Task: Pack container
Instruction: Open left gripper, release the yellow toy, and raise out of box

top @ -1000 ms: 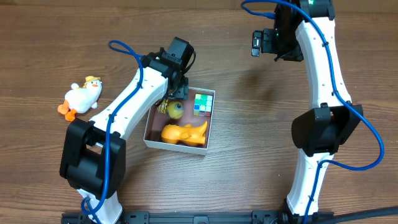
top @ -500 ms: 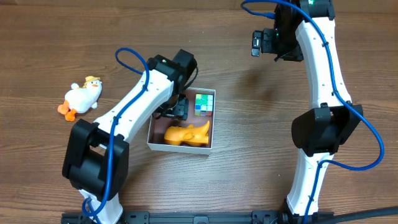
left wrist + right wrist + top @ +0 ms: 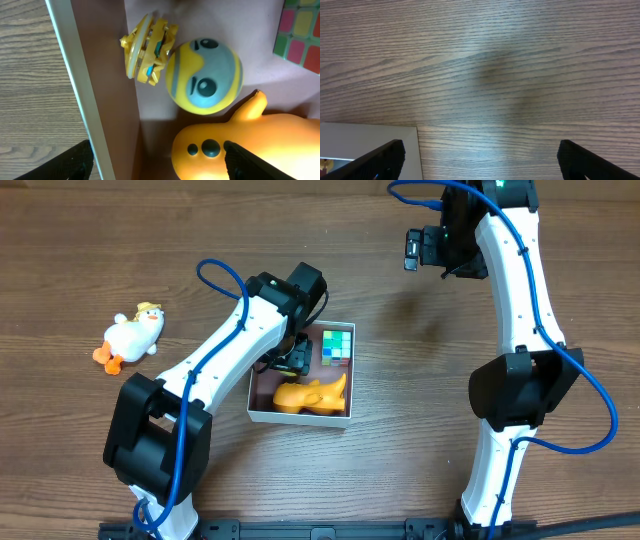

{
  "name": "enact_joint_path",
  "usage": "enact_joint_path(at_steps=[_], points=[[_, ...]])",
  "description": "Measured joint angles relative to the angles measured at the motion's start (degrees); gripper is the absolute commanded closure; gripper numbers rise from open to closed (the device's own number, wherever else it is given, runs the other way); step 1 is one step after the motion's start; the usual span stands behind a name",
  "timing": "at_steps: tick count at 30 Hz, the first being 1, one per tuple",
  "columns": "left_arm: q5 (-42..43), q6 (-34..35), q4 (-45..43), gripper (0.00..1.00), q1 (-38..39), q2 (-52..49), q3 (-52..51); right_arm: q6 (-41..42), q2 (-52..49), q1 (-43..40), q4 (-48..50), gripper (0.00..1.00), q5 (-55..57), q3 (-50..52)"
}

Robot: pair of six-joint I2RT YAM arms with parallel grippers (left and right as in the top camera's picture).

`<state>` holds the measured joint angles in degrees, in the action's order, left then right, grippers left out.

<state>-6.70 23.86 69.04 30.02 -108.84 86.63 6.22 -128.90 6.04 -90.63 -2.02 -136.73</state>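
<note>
One square container (image 3: 300, 417) lies open-side up, slightly skewed.

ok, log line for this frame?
left gripper open over container wall | right gripper open over table | inside: ball, spinner, orange toy, cube | plush duck outside

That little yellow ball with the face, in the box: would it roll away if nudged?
It probably would roll: the ball looks round and smooth. It likely wouldn't get far, since the spinner and the orange toy sit close beside it inside the box. Its glossy skin might slip in the jaws.
</note>
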Motion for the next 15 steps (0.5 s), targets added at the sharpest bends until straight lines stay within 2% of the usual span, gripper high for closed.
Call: enact_joint_path(at_steps=[5,15], points=[[-1.99,0.0,0.57,0.16,0.0,0.0,1.25,-0.02,0.0,0.0,0.0,0.0,-0.02,0.0],[-4.94,0.02,4.0,0.12,-0.96,0.0,13.53,0.0,0.0,0.0,0.0,0.0,-0.02,0.0]])
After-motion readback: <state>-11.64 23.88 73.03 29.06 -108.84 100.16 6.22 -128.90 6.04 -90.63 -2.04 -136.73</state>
